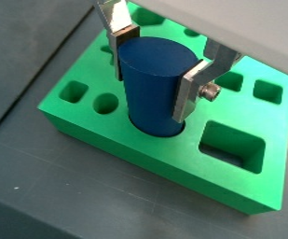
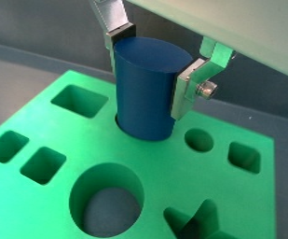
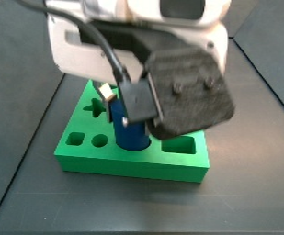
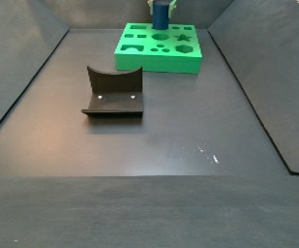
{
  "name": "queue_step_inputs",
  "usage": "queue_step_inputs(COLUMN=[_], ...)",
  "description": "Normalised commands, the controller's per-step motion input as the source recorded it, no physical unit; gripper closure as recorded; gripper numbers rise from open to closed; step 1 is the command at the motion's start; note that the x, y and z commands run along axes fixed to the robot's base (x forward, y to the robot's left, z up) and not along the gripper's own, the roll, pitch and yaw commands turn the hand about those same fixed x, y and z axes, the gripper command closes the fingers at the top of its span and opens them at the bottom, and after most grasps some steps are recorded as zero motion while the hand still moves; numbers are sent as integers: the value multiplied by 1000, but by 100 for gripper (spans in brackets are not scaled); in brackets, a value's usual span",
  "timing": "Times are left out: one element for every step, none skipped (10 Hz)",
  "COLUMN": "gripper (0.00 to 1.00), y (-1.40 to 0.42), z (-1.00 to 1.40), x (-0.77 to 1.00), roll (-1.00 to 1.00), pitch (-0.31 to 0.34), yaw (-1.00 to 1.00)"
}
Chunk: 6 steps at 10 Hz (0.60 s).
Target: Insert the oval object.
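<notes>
The oval object (image 1: 149,103) is a tall dark blue peg standing upright, with its lower end in a hole of the green block (image 1: 102,138). My gripper (image 1: 154,75) is shut on its upper part, one silver finger on each side, as both wrist views show (image 2: 146,79). The peg (image 2: 144,103) rises well above the block's top (image 2: 53,131). In a side view the peg (image 3: 131,130) shows under the wrist, near the middle of the block (image 3: 131,163). In the wider side view the block (image 4: 159,60) sits at the far end with the peg (image 4: 160,14) on its back part.
The block has other open holes: a rectangular one (image 1: 231,149), a large round one (image 2: 109,201) and a star-shaped one (image 2: 196,224). The dark fixture (image 4: 113,92) stands on the floor in front of the block. Dark walls enclose the floor.
</notes>
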Motion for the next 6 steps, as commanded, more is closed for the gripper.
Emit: queue_step_inputs(gripper=[100, 100, 100, 100, 100, 100], y=[-31, -71, -134, -34, 66, 0], z=[-509, -460, -657, -891, -294, 0], x=[137, 100, 46, 0, -40, 0], roll=[439, 464, 370, 206, -141, 0], pitch=[0, 0, 0, -79, -84, 0], yaw=[-80, -40, 0, 0, 0, 0])
